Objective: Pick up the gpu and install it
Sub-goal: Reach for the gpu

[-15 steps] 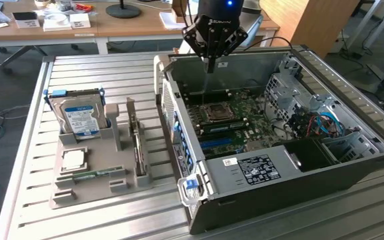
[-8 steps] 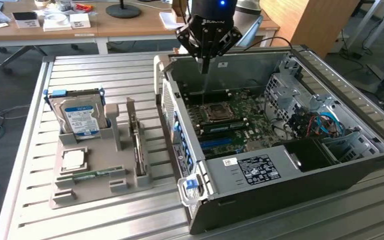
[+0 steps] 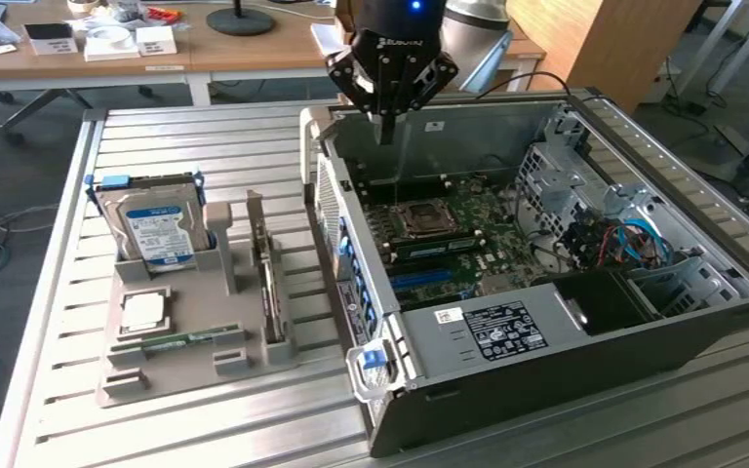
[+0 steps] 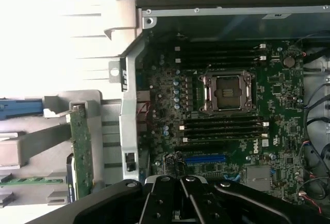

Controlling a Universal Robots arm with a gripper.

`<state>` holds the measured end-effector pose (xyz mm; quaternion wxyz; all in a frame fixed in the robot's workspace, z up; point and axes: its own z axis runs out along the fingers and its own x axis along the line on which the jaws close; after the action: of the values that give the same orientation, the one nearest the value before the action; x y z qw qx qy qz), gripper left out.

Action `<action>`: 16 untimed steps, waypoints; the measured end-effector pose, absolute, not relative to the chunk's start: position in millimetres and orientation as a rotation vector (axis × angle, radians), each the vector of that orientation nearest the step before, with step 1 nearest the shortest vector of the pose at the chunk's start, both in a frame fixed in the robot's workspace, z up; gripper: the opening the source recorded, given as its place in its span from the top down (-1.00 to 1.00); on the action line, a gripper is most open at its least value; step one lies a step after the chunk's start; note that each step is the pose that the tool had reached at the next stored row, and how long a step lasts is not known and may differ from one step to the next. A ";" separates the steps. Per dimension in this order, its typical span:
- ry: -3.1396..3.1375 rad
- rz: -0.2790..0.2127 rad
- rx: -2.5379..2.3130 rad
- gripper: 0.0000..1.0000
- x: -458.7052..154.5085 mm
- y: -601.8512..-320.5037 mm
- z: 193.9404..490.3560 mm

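The gpu (image 3: 269, 283) is a thin card standing on edge in a slot of the grey holder (image 3: 179, 382), at the exterior view's left of the open computer case (image 3: 583, 341). In the wrist view the gpu (image 4: 81, 152) shows as a green edge-on board beside the case wall. My gripper (image 3: 385, 129) hangs over the far end of the case, above the motherboard (image 3: 459, 244), well away from the gpu. Its fingers meet in a point, shut, with nothing between them. The wrist view has the gripper (image 4: 180, 183) over the motherboard (image 4: 289, 121) near the blue slot (image 4: 205, 158).
A silver hard drive (image 3: 153, 229) with a blue-white label stands at the holder's far end; a processor chip (image 3: 144, 312) and a green memory stick (image 3: 173, 341) lie nearer. The empty processor socket (image 4: 227, 91) sits mid-board. Cables (image 3: 628, 244) and drive cages fill the case's right side.
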<state>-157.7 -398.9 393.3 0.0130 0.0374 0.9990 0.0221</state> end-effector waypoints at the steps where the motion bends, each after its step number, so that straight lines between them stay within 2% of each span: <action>1: 3.113 0.069 0.117 0.79 -159.6 -398.9 393.3; 16: 3.108 0.069 0.116 0.79 -191.8 -398.9 393.3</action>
<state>-191.8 -398.9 393.3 0.0154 0.0373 0.9989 0.0222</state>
